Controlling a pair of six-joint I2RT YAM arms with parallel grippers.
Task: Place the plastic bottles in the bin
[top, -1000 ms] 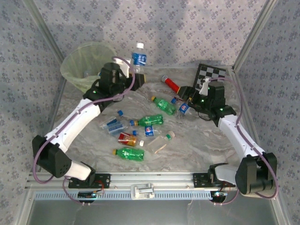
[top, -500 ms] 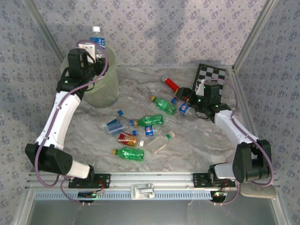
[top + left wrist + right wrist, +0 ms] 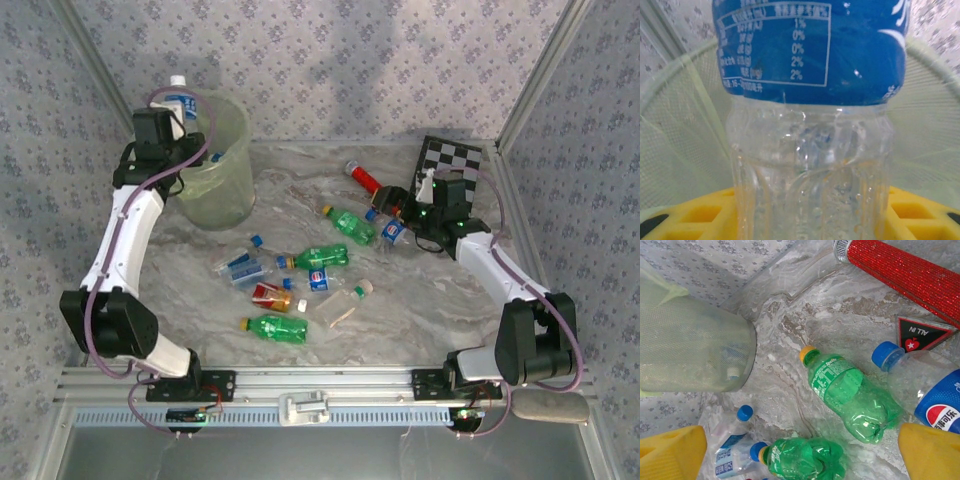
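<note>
My left gripper (image 3: 172,115) is shut on a clear plastic bottle (image 3: 183,100) with a blue label and white cap, held at the left rim of the pale-green bin (image 3: 218,170). In the left wrist view the bottle (image 3: 810,160) stands between my yellow fingers (image 3: 695,215), with the bin's mouth (image 3: 675,100) behind it. Several bottles lie on the table, among them a green one (image 3: 350,224) and a Pepsi one (image 3: 393,231). My right gripper (image 3: 397,213) hangs open over these. Below its spread jaws (image 3: 800,452) lie two green bottles (image 3: 850,395) (image 3: 805,460).
A red cylinder (image 3: 365,180) and a checkerboard (image 3: 455,155) sit at the back right. More bottles are scattered mid-table: green (image 3: 278,328), red-labelled (image 3: 272,295), clear (image 3: 240,268). A triangular card (image 3: 917,332) lies near the red cylinder (image 3: 905,275). Patterned walls enclose the table.
My left arm has swung the blue-labelled bottle from the back middle of the table leftward to the bin's rim. The bin now stands upright. The right gripper has shifted only slightly.
</note>
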